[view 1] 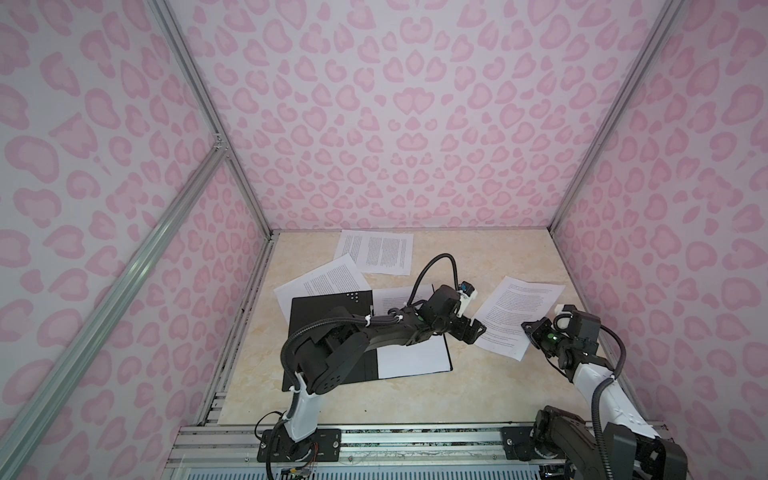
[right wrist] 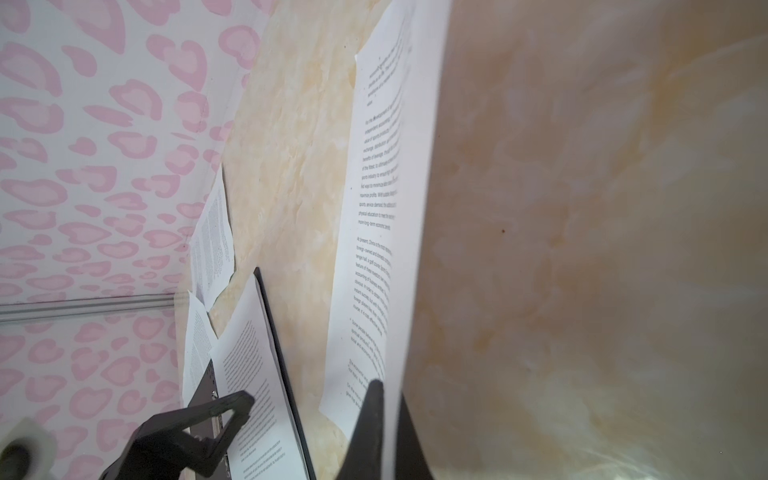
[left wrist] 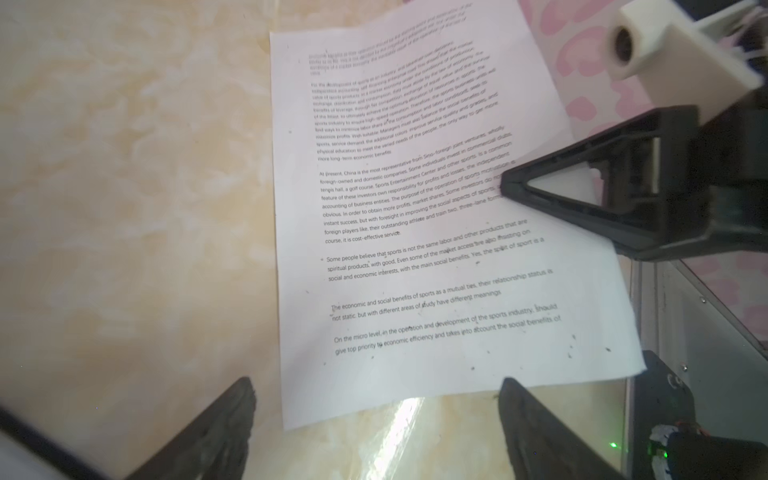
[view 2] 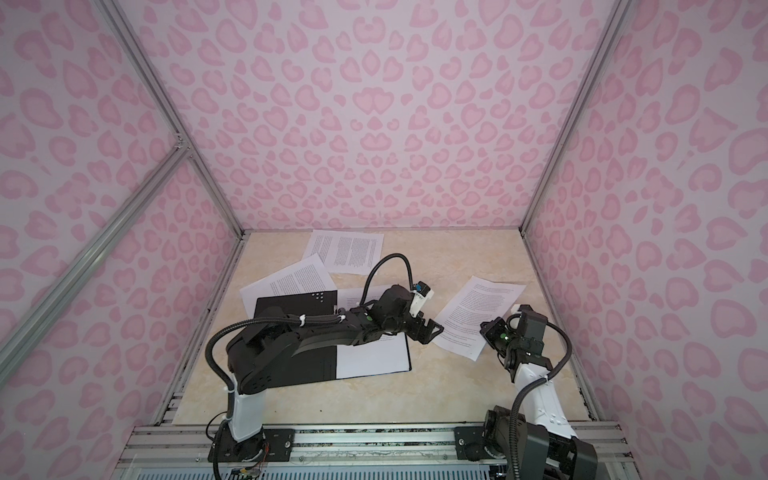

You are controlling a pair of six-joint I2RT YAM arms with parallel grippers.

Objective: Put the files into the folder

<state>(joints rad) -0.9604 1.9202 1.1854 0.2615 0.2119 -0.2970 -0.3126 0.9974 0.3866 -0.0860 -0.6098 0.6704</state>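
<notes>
The folder (view 1: 320, 307) lies open on the left of the table, black inside up, with a white sheet (view 1: 411, 357) on its right half. Two more files (view 1: 376, 251) (view 1: 324, 282) lie behind it, one partly under the folder. Another printed sheet (view 1: 519, 307) lies to the right of the folder. My right gripper (view 1: 530, 328) is shut on this sheet's near right edge (right wrist: 374, 208), and that edge is raised off the table. My left gripper (view 1: 473, 328) is open at the sheet's opposite edge (left wrist: 415, 208), nothing between its fingers (left wrist: 519, 415).
Pink patterned walls enclose the marble-look table (view 1: 478, 386) on three sides, close to the right arm. An aluminium rail (view 1: 415, 440) runs along the front edge and carries both arm bases. The left arm reaches across over the open folder.
</notes>
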